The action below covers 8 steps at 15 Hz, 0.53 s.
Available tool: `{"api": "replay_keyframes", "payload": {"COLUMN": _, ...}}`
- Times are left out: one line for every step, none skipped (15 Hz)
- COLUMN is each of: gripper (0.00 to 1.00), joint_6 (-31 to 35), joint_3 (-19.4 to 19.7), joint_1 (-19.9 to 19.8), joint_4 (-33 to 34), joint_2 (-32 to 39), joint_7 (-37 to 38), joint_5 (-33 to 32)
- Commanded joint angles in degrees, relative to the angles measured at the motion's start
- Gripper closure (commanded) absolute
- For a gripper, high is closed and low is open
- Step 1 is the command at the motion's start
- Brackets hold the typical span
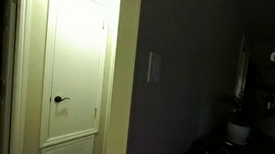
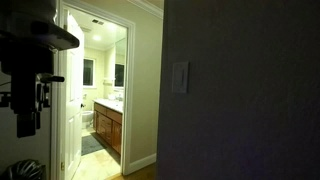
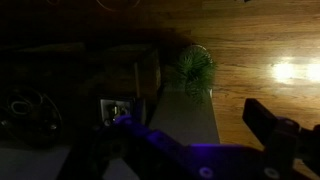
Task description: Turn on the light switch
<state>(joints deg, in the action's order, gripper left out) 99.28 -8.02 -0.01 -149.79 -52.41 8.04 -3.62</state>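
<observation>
The light switch (image 1: 154,66) is a small pale upright plate on the dark purple-grey wall, also seen in the other exterior view (image 2: 180,77). My arm is a dark silhouette at the left edge of an exterior view, with the gripper (image 2: 28,112) hanging down, far to the left of the switch and not touching it. In the wrist view the gripper (image 3: 185,140) looks down at the floor. Its fingers stand wide apart with nothing between them. The switch does not show in the wrist view.
A white door (image 1: 77,62) with a black lever handle (image 1: 60,99) stands left of the switch wall. An open doorway shows a lit bathroom (image 2: 105,90). A potted plant (image 1: 239,126) stands at the right, also below the gripper (image 3: 195,68), on the wood floor (image 3: 260,40).
</observation>
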Motion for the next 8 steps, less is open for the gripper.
{"api": "replay_keyframes", "payload": {"gripper": 0.0, "joint_6": -0.2, "joint_3": 0.4, "joint_1": 0.6, "joint_4": 0.1, "joint_2": 0.1, "joint_7": 0.4, "joint_5": -0.3}}
{"api": "replay_keyframes", "payload": {"gripper": 0.0, "joint_6": -0.1, "joint_3": 0.4, "joint_1": 0.6, "joint_4": 0.1, "joint_2": 0.1, "joint_7": 0.4, "joint_5": -0.3}}
{"api": "replay_keyframes", "payload": {"gripper": 0.0, "joint_6": -0.1, "joint_3": 0.4, "joint_1": 0.6, "joint_4": 0.1, "joint_2": 0.1, "joint_7": 0.4, "joint_5": -0.3}}
{"api": "replay_keyframes", "payload": {"gripper": 0.0, "joint_6": -0.1, "joint_3": 0.4, "joint_1": 0.6, "joint_4": 0.1, "joint_2": 0.1, "joint_7": 0.4, "joint_5": -0.3}}
{"api": "replay_keyframes", "payload": {"gripper": 0.0, "joint_6": -0.1, "joint_3": 0.4, "joint_1": 0.6, "joint_4": 0.1, "joint_2": 0.1, "joint_7": 0.4, "joint_5": -0.3}}
{"api": "replay_keyframes", "payload": {"gripper": 0.0, "joint_6": -0.1, "joint_3": 0.4, "joint_1": 0.6, "joint_4": 0.1, "joint_2": 0.1, "joint_7": 0.4, "joint_5": -0.3}}
{"api": "replay_keyframes", "payload": {"gripper": 0.0, "joint_6": -0.1, "joint_3": 0.4, "joint_1": 0.6, "joint_4": 0.1, "joint_2": 0.1, "joint_7": 0.4, "joint_5": -0.3}}
{"api": "replay_keyframes", "payload": {"gripper": 0.0, "joint_6": -0.1, "joint_3": 0.4, "joint_1": 0.6, "joint_4": 0.1, "joint_2": 0.1, "joint_7": 0.4, "joint_5": -0.3}}
